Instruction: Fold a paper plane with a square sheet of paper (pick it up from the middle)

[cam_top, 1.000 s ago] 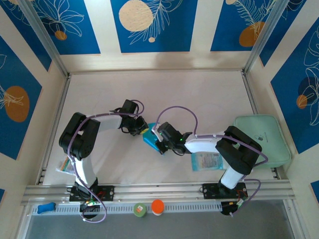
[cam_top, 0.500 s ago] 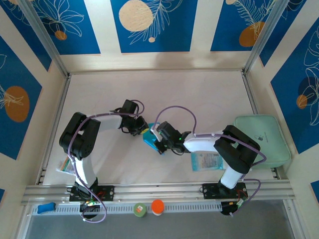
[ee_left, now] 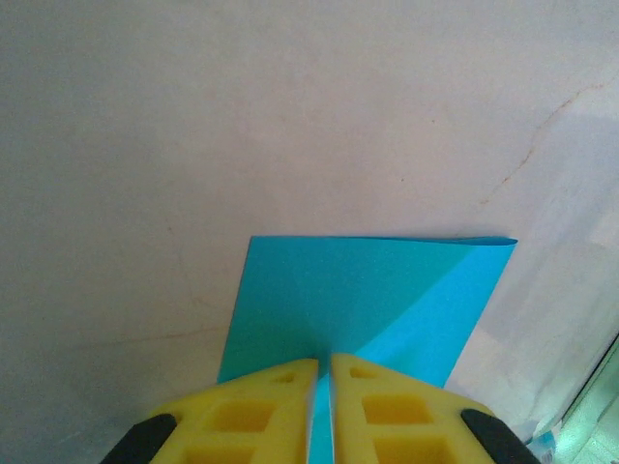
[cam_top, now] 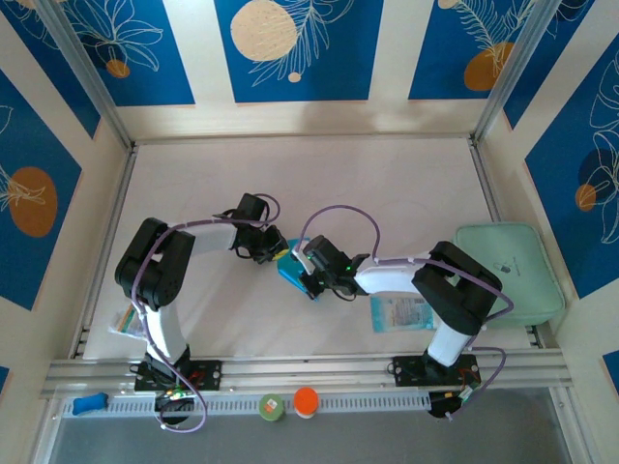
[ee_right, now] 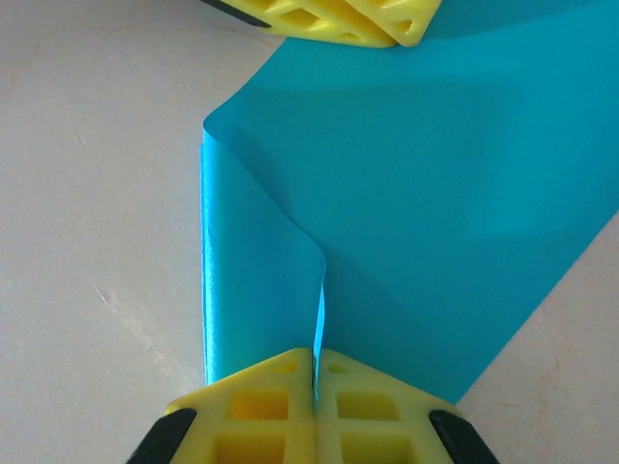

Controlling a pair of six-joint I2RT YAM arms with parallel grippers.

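Observation:
The square sheet of paper is cyan and lies mid-table between both arms. My left gripper is shut on its far-left edge. In the left wrist view the sheet spreads away from the yellow fingertips, one corner folded over in a lighter shade, and a sliver of paper runs between the left gripper's pads. My right gripper is shut on the sheet's near edge. In the right wrist view the paper rises in a curled flap into the right gripper. The left fingers show at the top.
A mint-green rounded pad lies at the right wall. A pale printed packet sits by the right arm's base, and another packet by the left base. Green and orange caps rest on the front rail.
The right arm's elbow has shifted slightly to the left. Both grippers and the paper stay where they were.

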